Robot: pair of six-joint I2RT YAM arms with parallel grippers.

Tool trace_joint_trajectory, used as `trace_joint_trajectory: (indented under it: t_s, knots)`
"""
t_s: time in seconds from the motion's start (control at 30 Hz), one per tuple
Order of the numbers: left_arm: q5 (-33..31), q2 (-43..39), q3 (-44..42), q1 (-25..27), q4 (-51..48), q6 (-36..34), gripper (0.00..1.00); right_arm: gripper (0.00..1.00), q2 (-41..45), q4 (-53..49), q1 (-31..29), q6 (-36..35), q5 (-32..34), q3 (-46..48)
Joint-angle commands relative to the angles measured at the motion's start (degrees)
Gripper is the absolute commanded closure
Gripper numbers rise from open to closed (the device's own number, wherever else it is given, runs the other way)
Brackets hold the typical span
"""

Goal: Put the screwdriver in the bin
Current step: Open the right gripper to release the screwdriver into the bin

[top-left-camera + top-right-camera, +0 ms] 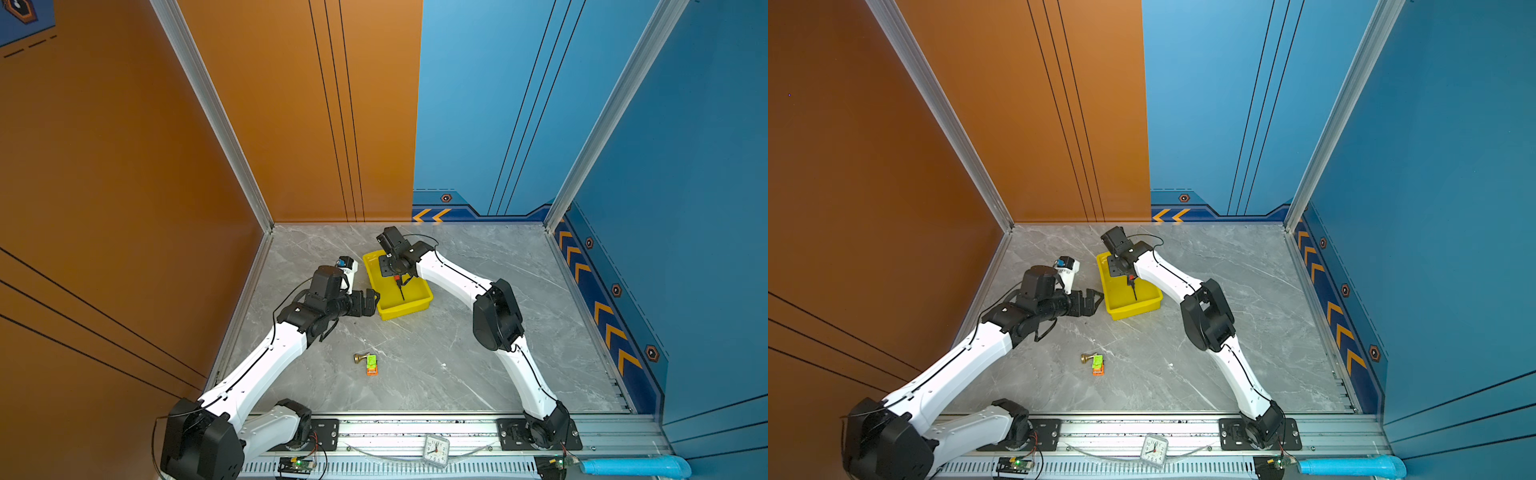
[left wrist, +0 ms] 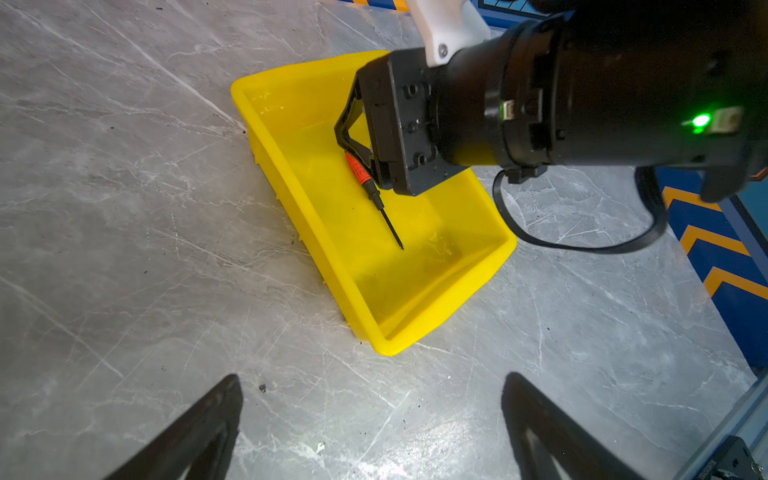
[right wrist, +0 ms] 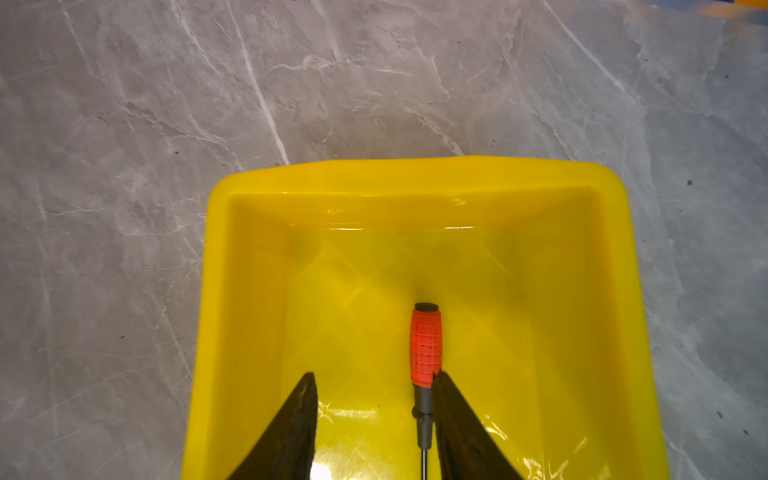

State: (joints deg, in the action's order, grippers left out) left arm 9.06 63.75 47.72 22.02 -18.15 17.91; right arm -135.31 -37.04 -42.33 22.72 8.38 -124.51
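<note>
The yellow bin (image 1: 384,291) (image 1: 1119,301) (image 2: 415,299) (image 3: 415,176) stands on the grey marble table behind its middle. The screwdriver (image 1: 400,284) (image 1: 1133,286) (image 2: 360,174) (image 3: 425,349), with an orange-red handle and a thin black shaft, is inside the bin. My right gripper (image 1: 397,277) (image 3: 376,376) hangs over the bin, open. One finger (image 3: 457,424) is above the screwdriver's collar and a wide gap separates it from the other finger. My left gripper (image 1: 374,300) (image 2: 372,378) is open and empty, just left of the bin's near corner.
A green-and-orange toy block with a brass piece (image 1: 370,364) (image 1: 1095,363) lies on the table nearer the front. A small white camera mount with a blue part (image 1: 347,266) is fixed to the left arm's wrist. A clock (image 1: 436,451) rests on the front rail. Walls close three sides.
</note>
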Motion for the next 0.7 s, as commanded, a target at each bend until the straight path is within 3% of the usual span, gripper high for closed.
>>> trace_joint_trajectory:
  t_s: [0.0, 0.37, 0.53, 0.67]
  knots:
    - [-1.31, -1.9, -1.08, -0.52, -2.95, -1.12, 0.02, 0.52, 2.35, -1.37, -0.64, 0.22, 2.49, 1.68]
    - [-3.91, -5.33, -1.84, -0.62, -7.16, -1.48, 0.02, 0.45, 8.09, -1.36, -2.18, -0.26, 4.47, 5.79]
    - [-10.79, -6.1, -1.49, -0.75, -12.18, -1.11, 0.02, 0.4, 14.01, -0.11, -2.32, -1.15, 4.27, 11.68]
    - [-12.31, -7.67, -2.51, -0.93, -13.88, -2.04, 0.02, 0.36, 20.46, 1.24, -2.23, -2.06, 4.27, 18.3]
